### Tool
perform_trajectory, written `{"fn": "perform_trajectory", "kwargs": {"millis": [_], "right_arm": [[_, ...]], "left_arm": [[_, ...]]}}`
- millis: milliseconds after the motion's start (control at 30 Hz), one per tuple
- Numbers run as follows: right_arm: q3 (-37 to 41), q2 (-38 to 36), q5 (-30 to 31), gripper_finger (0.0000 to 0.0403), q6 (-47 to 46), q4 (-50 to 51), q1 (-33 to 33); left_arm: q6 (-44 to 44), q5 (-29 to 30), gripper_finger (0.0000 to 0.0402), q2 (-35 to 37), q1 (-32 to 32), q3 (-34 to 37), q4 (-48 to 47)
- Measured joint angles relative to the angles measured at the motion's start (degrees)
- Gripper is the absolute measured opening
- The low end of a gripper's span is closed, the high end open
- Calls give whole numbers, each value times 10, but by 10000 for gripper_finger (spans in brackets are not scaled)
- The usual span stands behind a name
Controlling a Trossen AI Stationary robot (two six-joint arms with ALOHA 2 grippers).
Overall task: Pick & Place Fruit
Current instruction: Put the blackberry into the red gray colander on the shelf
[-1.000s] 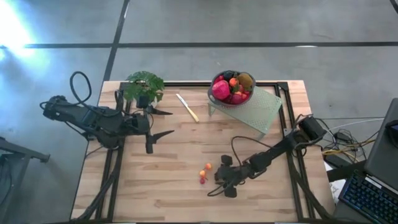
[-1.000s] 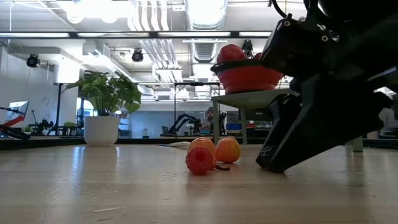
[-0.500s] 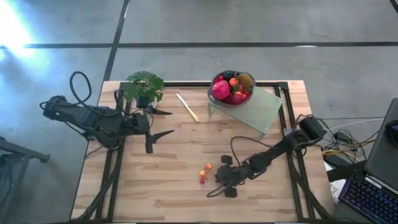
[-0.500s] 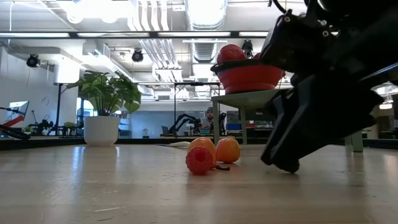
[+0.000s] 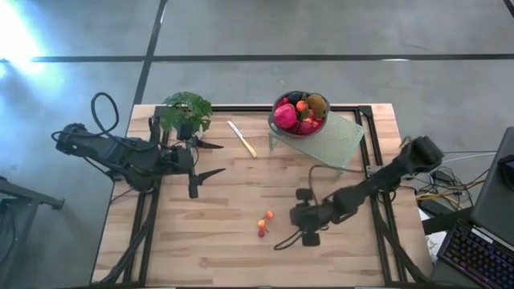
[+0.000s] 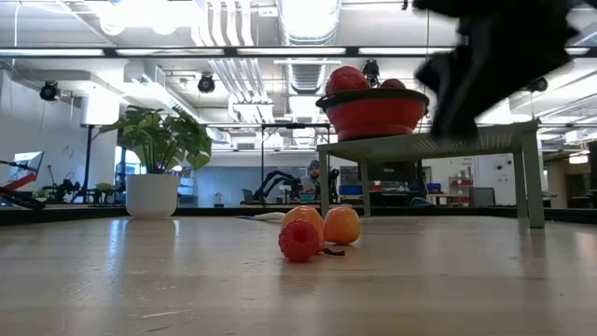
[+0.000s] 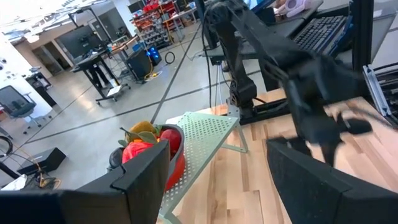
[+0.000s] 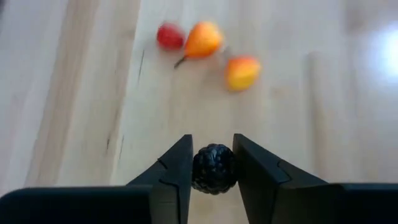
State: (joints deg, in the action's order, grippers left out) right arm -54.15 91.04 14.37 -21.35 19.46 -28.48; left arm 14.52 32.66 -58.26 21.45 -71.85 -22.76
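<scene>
Three tiny berries, two orange and one red (image 5: 263,224), lie together on the wooden table; they also show in the low view (image 6: 312,231) and the right wrist view (image 8: 203,39). My right gripper (image 5: 294,239) hangs just right of them, shut on a small dark bumpy berry (image 8: 214,168). A red bowl of fruit (image 5: 299,114) stands on a green perforated stand (image 5: 341,143) at the far edge. My left gripper (image 5: 215,158) waits open beside the potted plant (image 5: 185,112). My right gripper pinches the small dark berry (image 8: 214,168) by its two sides between the ends of its fingers (image 8: 177,168). The fingers point down toward the table. The berry is lifted clear of the wood.
A pale knife (image 5: 242,139) lies between the plant and the stand. The bowl (image 7: 149,146) and stand also show in the left wrist view. Bare wood stretches across the table's near left part (image 5: 177,249). A laptop and cables sit off the right edge (image 5: 482,233).
My right gripper has risen off the table and drawn away from the three berries toward the table's right edge; in the low view it has left the table top entirely. The three berries have stayed where they were.
</scene>
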Motion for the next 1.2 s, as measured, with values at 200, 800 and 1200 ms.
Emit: {"fn": "perform_trajectory", "kwargs": {"millis": [200,800,1200], "right_arm": [[-11,-123,79,99,32,93,17],[-16,-360,144,99,173,176,292],[-9,-355,60,104,195,143,446]], "left_arm": [[0,0,273,-4,0,0,-1],[-2,0,273,-12,0,0,0],[-2,0,273,-17,0,0,0]]}}
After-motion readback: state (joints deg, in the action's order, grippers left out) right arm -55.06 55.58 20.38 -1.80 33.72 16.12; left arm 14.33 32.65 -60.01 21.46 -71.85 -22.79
